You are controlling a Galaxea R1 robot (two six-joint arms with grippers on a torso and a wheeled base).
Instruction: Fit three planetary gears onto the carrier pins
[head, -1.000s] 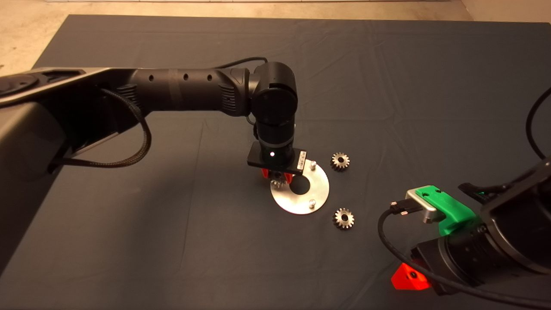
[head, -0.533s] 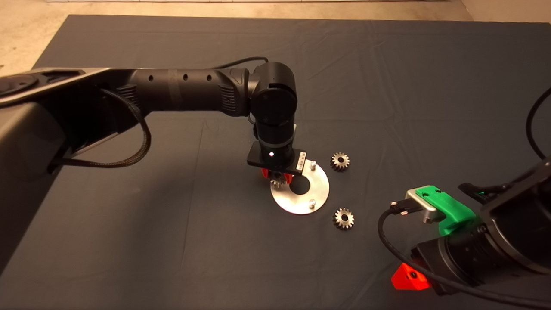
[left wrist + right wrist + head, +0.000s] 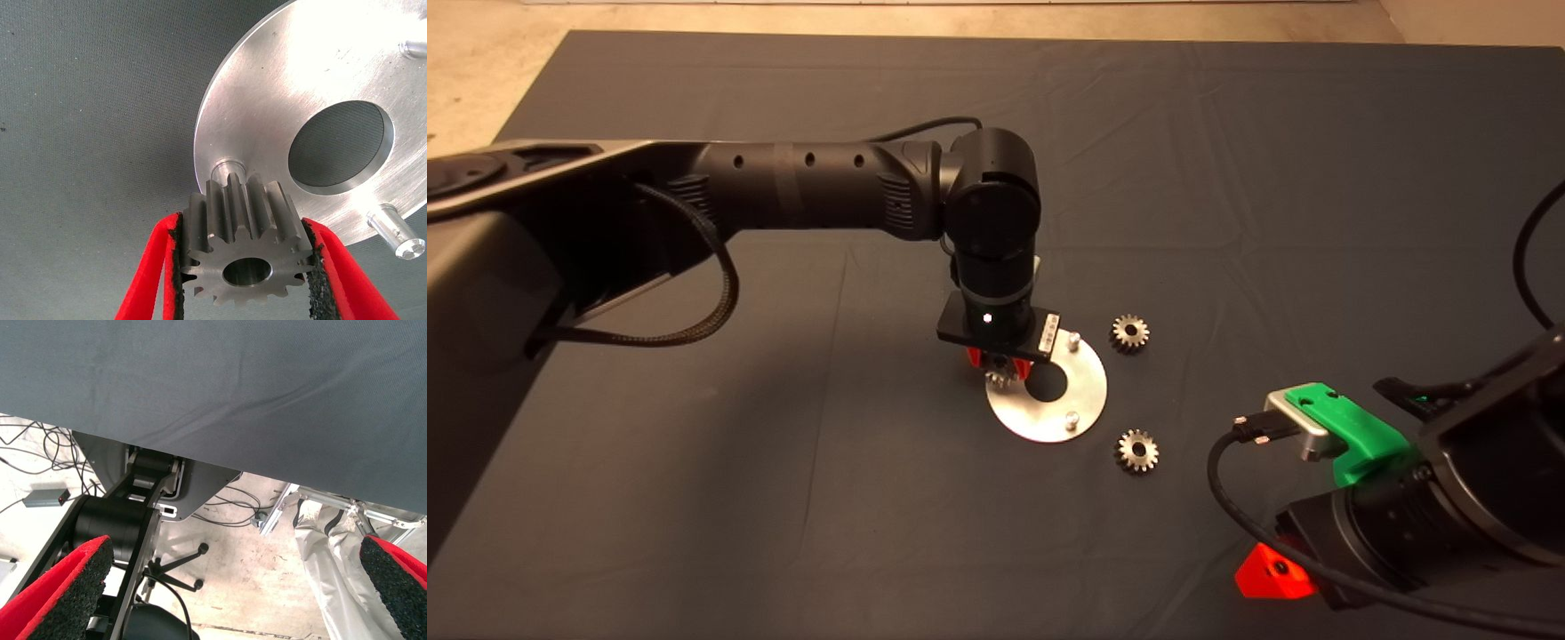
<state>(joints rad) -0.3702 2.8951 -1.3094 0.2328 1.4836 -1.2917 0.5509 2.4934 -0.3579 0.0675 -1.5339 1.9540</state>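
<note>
The shiny carrier disc [image 3: 1080, 394] lies mid-mat with its carrier pins standing up; two bare pins show [image 3: 1074, 339] [image 3: 1072, 420]. My left gripper [image 3: 1000, 367] hangs over the disc's left rim, shut on a planetary gear [image 3: 243, 248]. In the left wrist view that gear sits just above a third pin [image 3: 227, 168], hiding the pin's top. Two more planetary gears lie on the mat right of the disc: one at the back [image 3: 1129, 332], one nearer the front [image 3: 1137, 451]. My right gripper [image 3: 230, 600] waits at the lower right edge, open, holding nothing.
The dark mat [image 3: 783, 498] covers the table; pale floor shows beyond its far edge. The right wrist view looks past the mat's edge at floor cables, a black stand and pale sheeting on a metal frame [image 3: 327, 553].
</note>
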